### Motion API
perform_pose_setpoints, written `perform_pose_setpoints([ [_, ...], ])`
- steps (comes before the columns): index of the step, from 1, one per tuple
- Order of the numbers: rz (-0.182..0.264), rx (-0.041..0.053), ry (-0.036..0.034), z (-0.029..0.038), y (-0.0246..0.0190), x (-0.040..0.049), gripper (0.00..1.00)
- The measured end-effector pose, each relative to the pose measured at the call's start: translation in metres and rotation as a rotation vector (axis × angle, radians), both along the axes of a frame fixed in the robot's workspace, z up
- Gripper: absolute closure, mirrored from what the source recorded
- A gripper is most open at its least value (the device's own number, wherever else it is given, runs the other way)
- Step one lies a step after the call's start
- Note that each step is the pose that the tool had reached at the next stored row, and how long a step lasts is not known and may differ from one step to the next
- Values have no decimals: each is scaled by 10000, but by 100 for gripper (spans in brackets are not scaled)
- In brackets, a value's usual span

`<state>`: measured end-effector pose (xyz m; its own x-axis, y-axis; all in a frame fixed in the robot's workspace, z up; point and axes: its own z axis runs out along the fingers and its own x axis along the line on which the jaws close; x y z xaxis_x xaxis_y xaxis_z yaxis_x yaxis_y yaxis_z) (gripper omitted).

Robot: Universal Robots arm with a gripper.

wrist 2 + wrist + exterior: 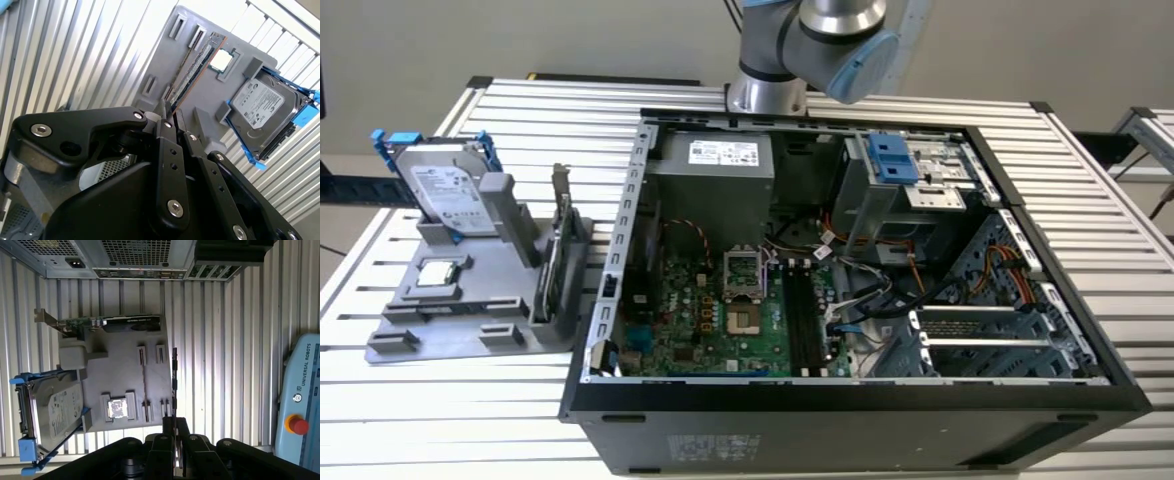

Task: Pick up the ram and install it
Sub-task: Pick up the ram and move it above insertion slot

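Observation:
The ram [174, 380] is a thin stick seen edge-on, with small dark chips along it. It juts out from between the fingers of my gripper [174, 421], which is shut on one end of it. In the second wrist view the ram [192, 70] runs from my gripper [172, 114] out over the grey holder [200, 105] far below. The open computer case [854, 395] lies on the table in the exterior view, with the motherboard's long black memory slots [801, 310] near its middle. The arm [814, 40] rises behind the case.
On the exterior view's left, beside the case, stands the grey holder [440, 300]. It carries a silver hard drive with blue rails [447, 190], a processor chip [440, 270] and an upright expansion card [554, 260]. A pale blue pendant with a red button [300, 400] lies on the slatted table.

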<state>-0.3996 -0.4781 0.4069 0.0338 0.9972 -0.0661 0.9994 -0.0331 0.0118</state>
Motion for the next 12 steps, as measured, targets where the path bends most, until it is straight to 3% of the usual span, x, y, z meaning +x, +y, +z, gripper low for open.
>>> perform_pose_setpoints([
  [12,0,2,-3,12,0,38,100],
])
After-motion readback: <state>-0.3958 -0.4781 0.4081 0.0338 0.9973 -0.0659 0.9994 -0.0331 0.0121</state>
